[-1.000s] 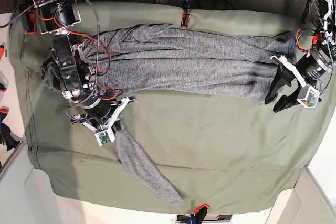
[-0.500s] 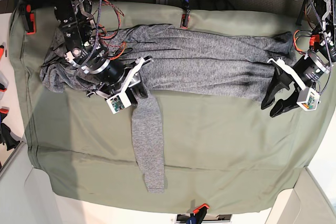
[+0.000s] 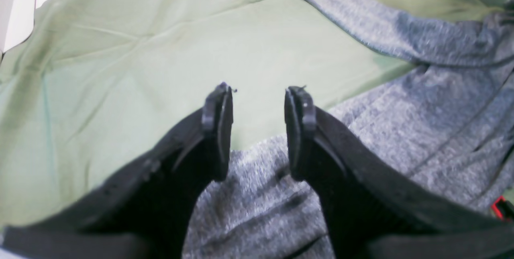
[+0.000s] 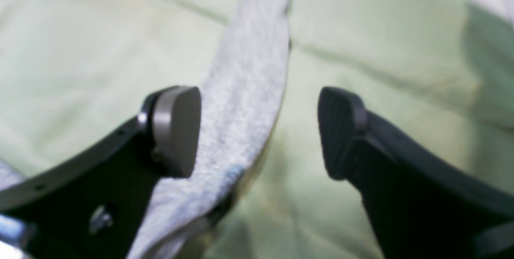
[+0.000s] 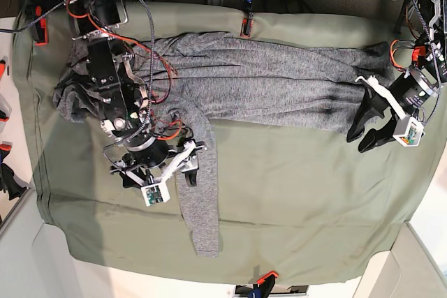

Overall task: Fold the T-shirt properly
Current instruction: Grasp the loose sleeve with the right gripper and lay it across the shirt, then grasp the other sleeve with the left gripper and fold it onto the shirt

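The T-shirt lies as a long wrinkled grey band across the far half of the olive table cloth. One sleeve runs straight down from it toward the front edge. My right gripper hovers open just left of that sleeve. In the right wrist view the sleeve lies under the gap of the right gripper, near the left pad, and is not pinched. My left gripper stands open at the shirt's right end. In the left wrist view the left gripper holds nothing, with knit fabric below it.
A red and black clamp holds the cloth at the far edge, and another clamp sits at the front edge. Red wires loop over the shirt's left part beside the right arm. Pale floor shows past the cloth's corners.
The right gripper has opened and let go of the sleeve, then moved toward the front. The sleeve swung from slanting right to lying straight. The left arm has barely moved.
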`<control>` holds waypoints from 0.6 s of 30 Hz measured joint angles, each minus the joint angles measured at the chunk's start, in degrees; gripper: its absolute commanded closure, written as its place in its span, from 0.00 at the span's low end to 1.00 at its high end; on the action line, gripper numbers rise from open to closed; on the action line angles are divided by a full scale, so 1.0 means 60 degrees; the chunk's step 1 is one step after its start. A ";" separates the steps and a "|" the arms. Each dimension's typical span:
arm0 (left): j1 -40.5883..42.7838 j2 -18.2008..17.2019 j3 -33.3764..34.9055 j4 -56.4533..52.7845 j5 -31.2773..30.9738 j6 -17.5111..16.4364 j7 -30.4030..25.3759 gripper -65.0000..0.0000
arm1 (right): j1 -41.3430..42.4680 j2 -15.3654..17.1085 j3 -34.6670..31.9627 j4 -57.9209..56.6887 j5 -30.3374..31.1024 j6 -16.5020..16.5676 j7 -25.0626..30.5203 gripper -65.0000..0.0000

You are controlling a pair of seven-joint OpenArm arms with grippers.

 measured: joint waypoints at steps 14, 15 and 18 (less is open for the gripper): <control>0.0007 0.0273 0.0000 0.0000 0.0007 -0.0004 0.0106 0.62 | 0.1290 -0.0619 0.0022 -0.2903 0.0444 -0.0539 0.0189 0.32; 0.0007 0.0270 0.0000 0.0000 0.0011 -0.0007 0.0106 0.62 | 0.1290 -0.0619 0.0022 -0.2922 0.0444 -0.0539 0.0186 0.31; 0.0007 0.0270 0.0000 0.0000 0.0011 -0.0004 0.0106 0.62 | 0.1242 -0.0619 0.0022 -0.3016 0.0444 -0.0539 0.0189 0.32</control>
